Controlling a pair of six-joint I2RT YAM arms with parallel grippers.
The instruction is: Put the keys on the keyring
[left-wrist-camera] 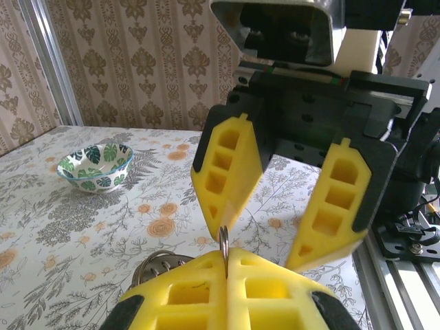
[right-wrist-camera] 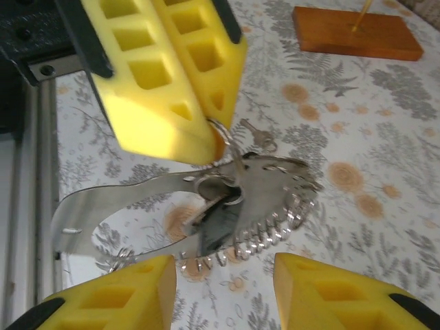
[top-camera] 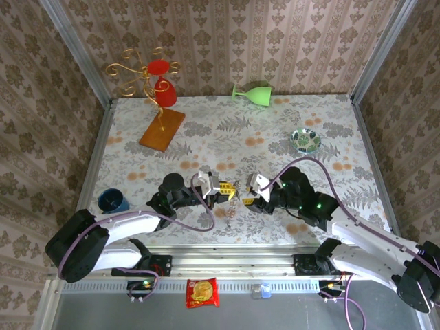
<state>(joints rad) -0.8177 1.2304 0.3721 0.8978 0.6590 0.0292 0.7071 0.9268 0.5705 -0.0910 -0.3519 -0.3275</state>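
My left gripper (top-camera: 225, 188) (left-wrist-camera: 227, 258) is shut on a thin split ring (left-wrist-camera: 224, 242) that stands edge-up between its yellow fingers (right-wrist-camera: 172, 75). From that ring hangs the keyring (right-wrist-camera: 130, 198), a large flat metal hoop with a wire coil along its edge (left-wrist-camera: 155, 263). One key with a black head (right-wrist-camera: 218, 223) dangles at the hoop's middle. A second small key (right-wrist-camera: 258, 136) lies on the table beyond. My right gripper (top-camera: 249, 195) (right-wrist-camera: 223, 275) (left-wrist-camera: 259, 244) faces the left one, open, just short of the hoop and holding nothing.
A green-patterned dish (top-camera: 305, 140) (left-wrist-camera: 96, 166) sits at the right. A green glass (top-camera: 253, 93) lies on its side at the back. A gold stand on a wooden base (top-camera: 162, 129) (right-wrist-camera: 357, 33) stands back left. A blue cup (top-camera: 112, 201) is near the left arm.
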